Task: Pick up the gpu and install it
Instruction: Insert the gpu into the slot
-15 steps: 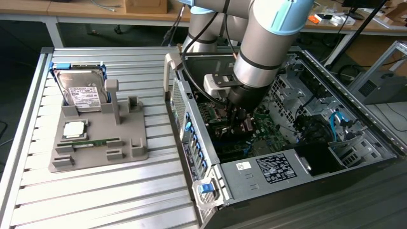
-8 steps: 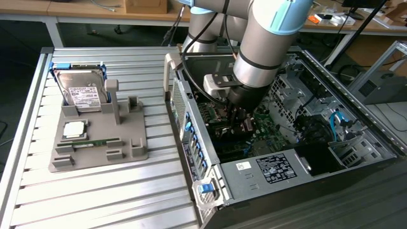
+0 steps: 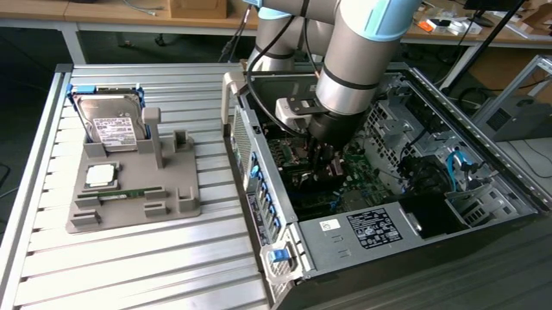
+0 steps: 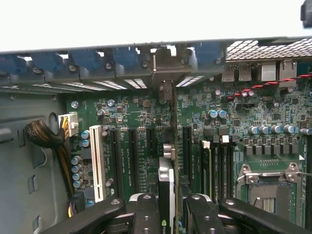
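Observation:
My gripper (image 4: 170,217) reaches down into the open computer case (image 3: 285,258), over the green motherboard (image 4: 126,122). The gpu (image 4: 167,180) stands edge-on between the two black fingers (image 4: 146,214), which are shut on it. Its thin edge runs along a black expansion slot toward the case's rear wall, and its silver end bracket (image 4: 165,66) sits at a rear slot opening. In the exterior view the arm's wrist and gripper (image 3: 330,158) are low inside the case, and the card is largely hidden behind them.
On the exterior view's left, a grey fixture (image 3: 129,194) on the slatted table holds a hard drive (image 3: 112,123), a CPU (image 3: 101,174) and a RAM stick (image 3: 121,192). On the motherboard are a white slot (image 4: 96,163), a cable bundle (image 4: 46,136) and the CPU socket (image 4: 268,187).

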